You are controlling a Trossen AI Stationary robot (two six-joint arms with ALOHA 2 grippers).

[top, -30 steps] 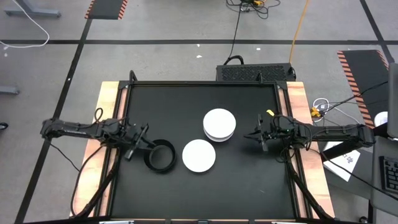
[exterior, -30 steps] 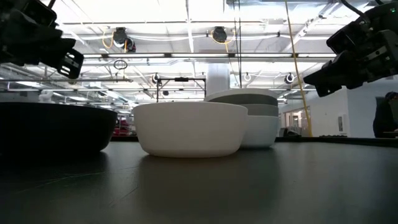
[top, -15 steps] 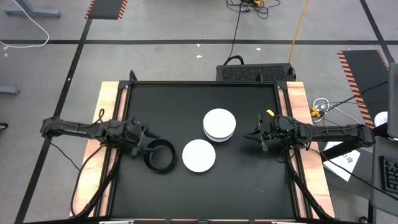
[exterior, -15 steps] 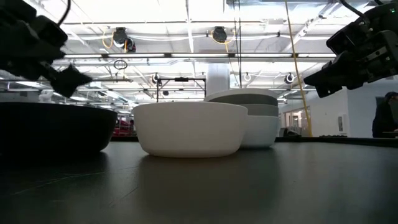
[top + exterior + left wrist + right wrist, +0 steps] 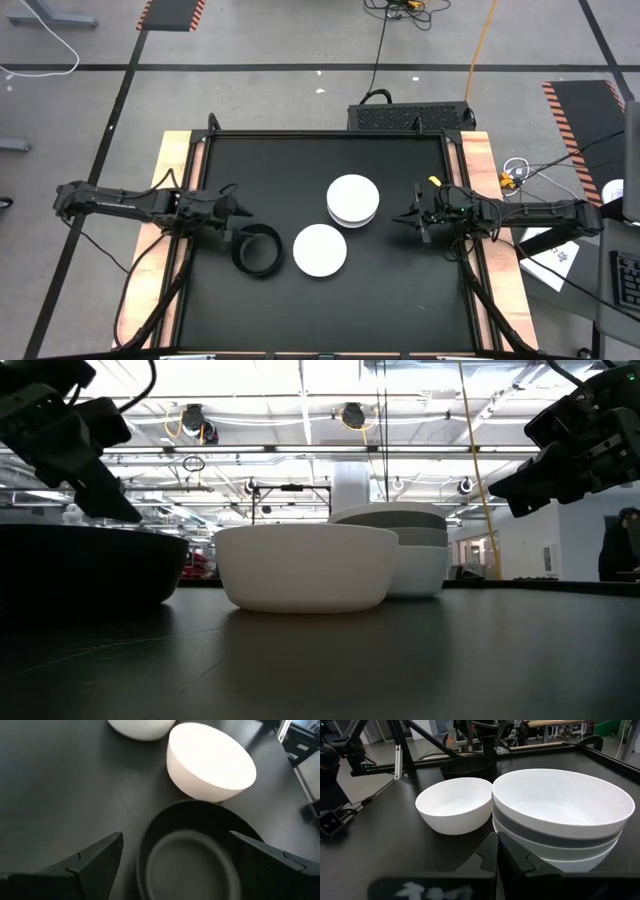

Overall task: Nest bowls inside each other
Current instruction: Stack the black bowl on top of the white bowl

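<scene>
- The stack of nested round bowls [image 5: 352,200] sits a little right of centre in the high view: a plain white bowl on top, a grey band under it, and a white one at the bottom, as the right wrist view [image 5: 560,815] shows.
- The single plain white round bowl [image 5: 320,250] stands just below and left of the stack, close to it but apart; nothing is in it [image 5: 454,804].
- The black round bowl [image 5: 257,250] stands left of the single white bowl, near it but not touching, and holds nothing [image 5: 192,857].
- All the bowls stand upright on the black tabletop [image 5: 300,170], whose upper strip and lower part lie bare, with wooden edges [image 5: 172,170] at its sides.
- The left gripper [image 5: 236,211] hovers just up-left of the black bowl, its fingers [image 5: 95,857] spread wide apart on either side of the bowl's rim in the left wrist view, touching nothing.
- The right gripper [image 5: 404,218] hangs to the right of the stack, clear of it, near the tabletop's right edge; its fingers are together and hold nothing.
</scene>
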